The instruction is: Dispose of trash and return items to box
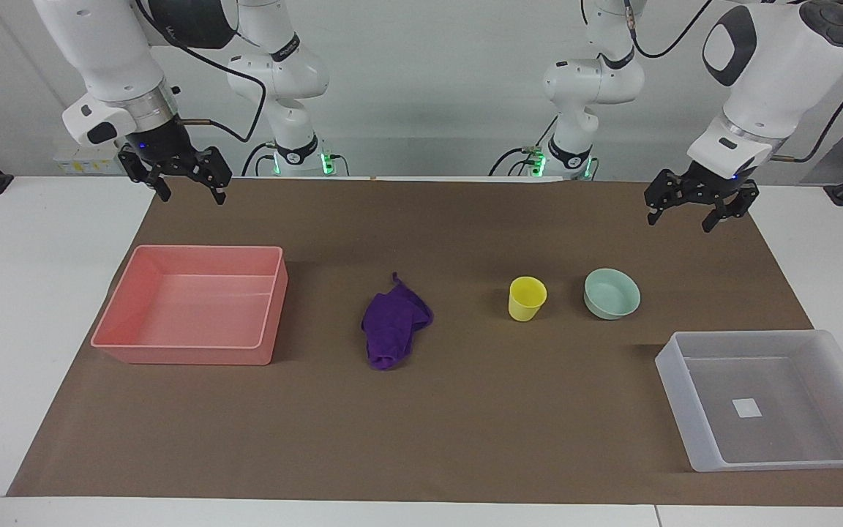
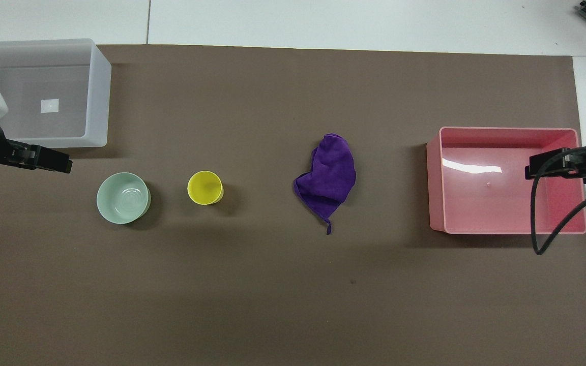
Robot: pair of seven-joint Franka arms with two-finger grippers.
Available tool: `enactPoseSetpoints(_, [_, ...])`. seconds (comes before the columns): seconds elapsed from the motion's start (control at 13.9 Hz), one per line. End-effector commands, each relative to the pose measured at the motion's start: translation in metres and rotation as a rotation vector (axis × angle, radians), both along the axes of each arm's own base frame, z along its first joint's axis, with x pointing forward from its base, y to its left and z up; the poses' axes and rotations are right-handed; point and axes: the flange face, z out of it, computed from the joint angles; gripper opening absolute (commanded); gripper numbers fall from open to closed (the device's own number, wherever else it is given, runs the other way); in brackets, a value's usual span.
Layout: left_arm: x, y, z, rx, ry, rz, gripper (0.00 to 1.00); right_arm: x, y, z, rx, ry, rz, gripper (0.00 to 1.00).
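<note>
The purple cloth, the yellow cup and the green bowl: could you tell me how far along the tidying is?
Nothing looks done yet. The purple cloth, yellow cup and green bowl all lie on the brown mat, and both the clear box and pink tray hold nothing. Nothing is in hand: the left gripper and right gripper hang open, raised near the robots. All three moves remain.

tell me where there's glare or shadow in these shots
Overhead view: a white glare streak on the pink tray's floor; cup and bowl cast soft shadows toward the right arm's end. Facing view: the tray's floor shows fainter sheen.
</note>
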Motion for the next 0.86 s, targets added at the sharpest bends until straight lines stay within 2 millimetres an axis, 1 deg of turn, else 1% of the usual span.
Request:
enactPoseSetpoints(0.0, [-0.0095,0.0038,0.0015,0.011,0.0,0.009,1.0,-0.0074,-0.0028,0.001,0.019,-0.001,0.017,1.0])
enactPoseSetpoints(0.22, [-0.0094,0.0021,0.0016,0.011,-0.002,0.007,1.0,-0.0074,-0.0019,0.001,0.019,-0.001,0.019,1.0])
enactPoseSetpoints(0.43, [-0.0111,-0.0036,0.0012,0.012,0.009,-0.001,1.0,-0.0074,-0.0019,0.001,0.019,-0.001,0.019,1.0])
enactPoseSetpoints(0.79, [-0.0084,0.003,0.0011,0.012,-0.009,0.013,1.0,-0.0074,-0.0028,0.001,0.019,-0.001,0.017,1.0])
